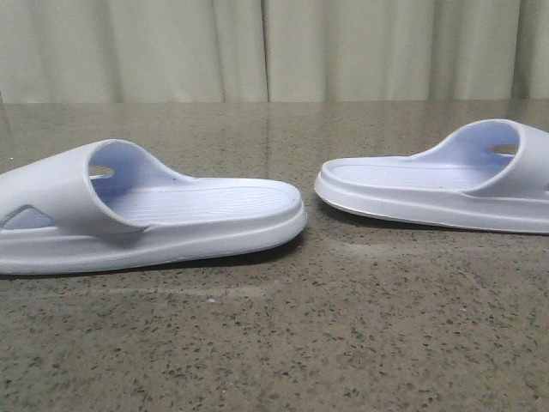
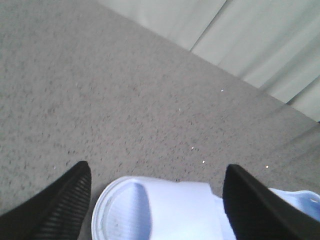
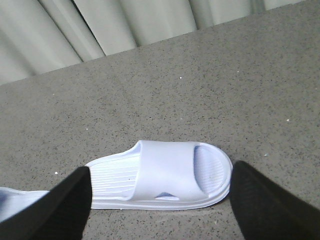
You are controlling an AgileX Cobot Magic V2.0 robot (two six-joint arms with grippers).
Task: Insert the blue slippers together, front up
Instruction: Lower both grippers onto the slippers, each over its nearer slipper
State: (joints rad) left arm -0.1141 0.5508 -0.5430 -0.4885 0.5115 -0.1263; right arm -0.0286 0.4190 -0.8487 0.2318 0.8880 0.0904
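**Me:** Front view shows the blue slippers lying flat on the table (image 1: 274, 343), heels facing, a gap between. One is left (image 1: 146, 210), one right (image 1: 437, 184).

**Helper:** Left wrist view?

**Me:** My left gripper (image 2: 157, 200) hangs over the left slipper's strap, jaws open.

**Helper:** Right wrist view?

**Me:** My right gripper (image 3: 160, 200) hovers above the right slipper, open too. I'd grab each sole firmly, then slide one strap inside the other.

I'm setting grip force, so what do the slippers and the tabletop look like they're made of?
The left slipper and right slipper look like one-piece moulded foam, possibly EVA: matte pale blue, thick rounded soles, ribbed footbeds, no seams. The tabletop looks like polished speckled stone or a stone-look laminate; it faintly reflects the curtain.
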